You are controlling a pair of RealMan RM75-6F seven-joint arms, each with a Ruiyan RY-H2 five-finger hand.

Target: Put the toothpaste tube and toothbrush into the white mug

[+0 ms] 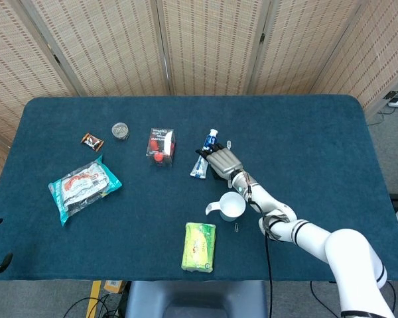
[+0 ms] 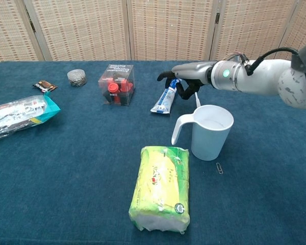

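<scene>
Close right hand (image 2: pixel 186 76) (fingers spread, holding nothing yet) around toothpaste tube (image 2: pixel 166 96) mid-body; lift clear of toothbrush (image 2: pixel 196 95) before moving to white mug (image 2: pixel 210 132).

On my screen: dark teal table (image 1: pixel 318 132); white mug (image 2: pixel 210 131); white-and-blue toothpaste tube (image 2: pixel 166 98); yellow-green packet (image 2: pixel 160 188); silver, black-fingered right hand (image 2: pixel 186 76).

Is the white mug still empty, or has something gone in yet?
Empty. The white mug stands upright with a bare interior; the toothpaste tube lies flat on the table under the right hand.
</scene>
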